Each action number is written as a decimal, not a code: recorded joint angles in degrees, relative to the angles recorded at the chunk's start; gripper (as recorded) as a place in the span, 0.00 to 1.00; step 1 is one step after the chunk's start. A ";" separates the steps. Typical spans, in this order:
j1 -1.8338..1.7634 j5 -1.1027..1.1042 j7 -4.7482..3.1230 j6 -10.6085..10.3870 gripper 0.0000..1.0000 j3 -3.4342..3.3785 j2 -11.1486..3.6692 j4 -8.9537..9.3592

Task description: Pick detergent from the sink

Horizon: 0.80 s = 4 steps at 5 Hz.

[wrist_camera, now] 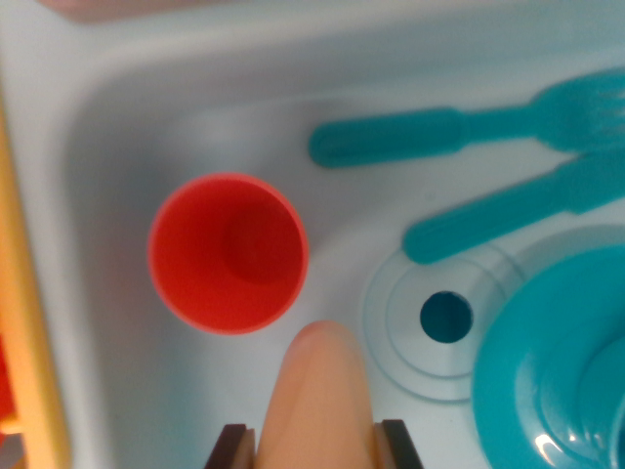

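Wrist view, looking down into a pale sink point(117, 107).

- Detergent point(320, 396): peach-coloured rounded bottle, at 6 o'clock in the frame, its tip pointing toward 12 o'clock. Its lower end sits between the two dark fingertips point(234, 447) of the gripper point(317, 447), one on each side and pressed against it, pinching the bottle.
- Red cup point(228, 254): upright, open mouth facing the camera, at about 9 o'clock from the frame centre, just beside the detergent tip and apart from it.
- Drain point(446, 317): dark round hole ringed by raised circles, at about 4 o'clock.
- Teal plate point(547, 371): at 4 to 5 o'clock, cut by the frame edge, overlapping the drain rings.
- Teal fork point(459, 132): at 1 o'clock, lying flat, tines toward the wrist view's right.
- Second teal utensil point(498, 210): at 2 to 3 o'clock, slanted, its head out of focus; type cannot be told.
- Yellow edge point(24, 342): along the wrist view's left, outside the sink wall.
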<state>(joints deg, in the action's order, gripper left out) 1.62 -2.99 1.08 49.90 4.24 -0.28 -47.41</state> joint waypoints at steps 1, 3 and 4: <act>0.00 0.00 0.00 0.00 1.00 0.00 0.00 0.00; 0.00 0.10 0.13 2.13 1.00 -0.01 0.70 -1.43; 0.01 0.22 0.28 4.46 1.00 -0.02 1.47 -3.00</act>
<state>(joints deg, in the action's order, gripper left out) 1.62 -2.77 1.35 54.35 4.22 1.19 -50.41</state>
